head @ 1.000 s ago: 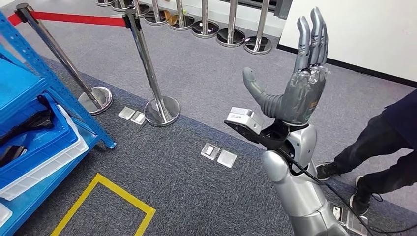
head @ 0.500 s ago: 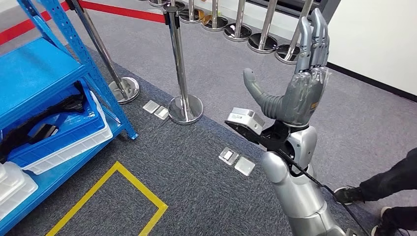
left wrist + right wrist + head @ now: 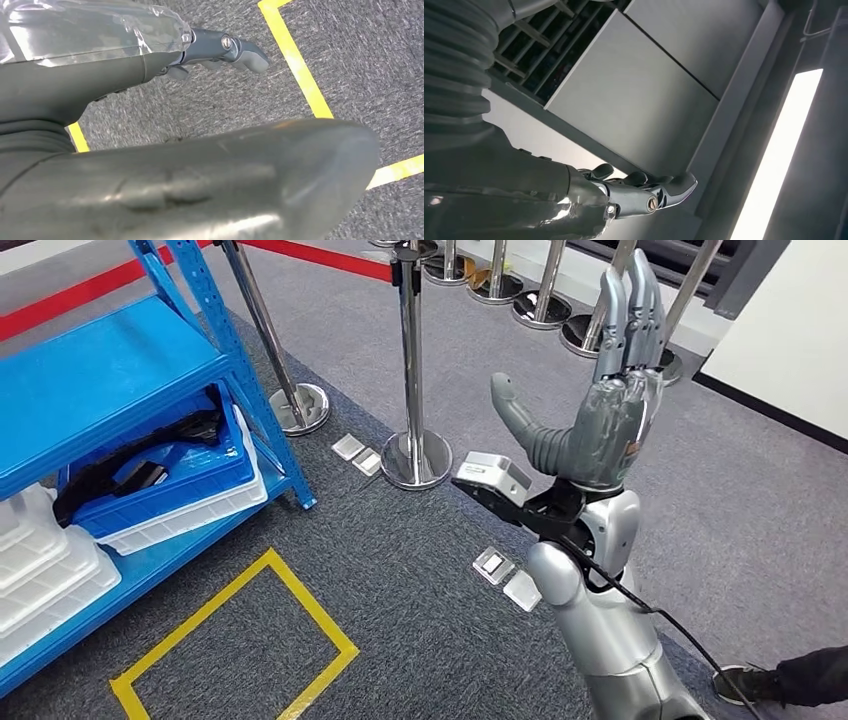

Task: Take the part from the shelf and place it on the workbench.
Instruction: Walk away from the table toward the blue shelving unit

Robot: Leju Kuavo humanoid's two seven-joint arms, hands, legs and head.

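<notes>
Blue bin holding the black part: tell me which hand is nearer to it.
Probably left. The left hand hangs low over the yellow floor tape marked before the shelf; the right hand is raised, open, well right of the blue bin.

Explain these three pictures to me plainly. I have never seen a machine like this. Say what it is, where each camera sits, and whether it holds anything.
This is a walking humanoid robot with two silver arms ending in many-fingered hands. The head view looks forward and down from high on its body. There the right hand is raised, fingers straight and close together, holding nothing. To the left stands a blue shelf with a blue bin holding a black part, and white trays beside it. Yellow tape marks the grey carpet, and chrome posts stand behind. The left wrist view looks past the left hand at the carpet; it holds nothing. The right wrist view looks up past the raised hand at the ceiling.
</notes>
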